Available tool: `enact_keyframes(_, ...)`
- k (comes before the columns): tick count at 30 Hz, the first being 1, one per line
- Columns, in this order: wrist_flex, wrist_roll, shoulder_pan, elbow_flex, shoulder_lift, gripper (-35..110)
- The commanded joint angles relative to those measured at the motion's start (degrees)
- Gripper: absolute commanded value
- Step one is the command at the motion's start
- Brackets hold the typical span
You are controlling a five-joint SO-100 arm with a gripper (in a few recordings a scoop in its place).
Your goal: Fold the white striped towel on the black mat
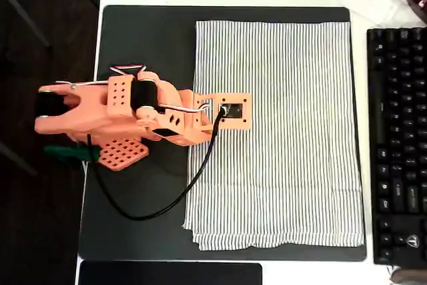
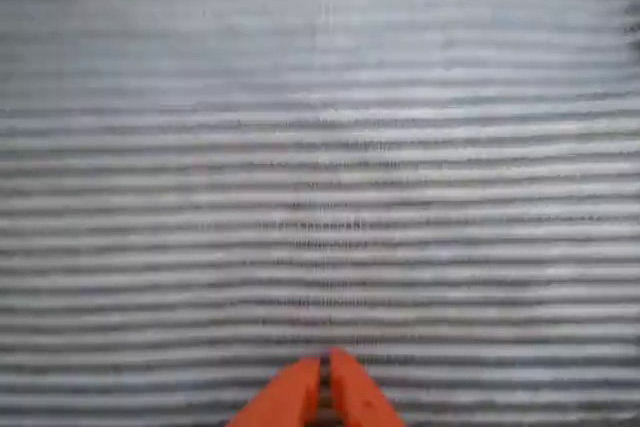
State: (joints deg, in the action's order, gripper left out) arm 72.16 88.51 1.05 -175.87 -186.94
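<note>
towel: i see the white striped towel (image 1: 280, 131) lying flat on the right part of the black mat (image 1: 143, 45) in the overhead view, a soft rectangle of thin cloth with fine dark pinstripes; its near edge is wavy and shows layered hems.
mat: matte black sheet with rounded corners, bare on its left side.
arm: my orange plastic arm (image 1: 113, 115) reaches from the left, its head over the towel's left edge; a black cable (image 1: 180, 195) loops across the mat.
claw: in the wrist view the gripper (image 2: 326, 387) shows two orange tips pressed together, holding nothing, above blurred stripes.
keyboard: a black keyboard (image 1: 397, 145) sits at the right.
</note>
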Motion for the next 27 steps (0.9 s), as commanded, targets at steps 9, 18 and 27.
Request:
enact_keyframes(9,2.46,-2.90,6.15,15.12,14.41,0)
enact_keyframes(18,3.43,-10.20,15.73,26.46,27.16,0)
enact_keyframes(27,3.96,-22.85,29.09,41.57,42.63,0)
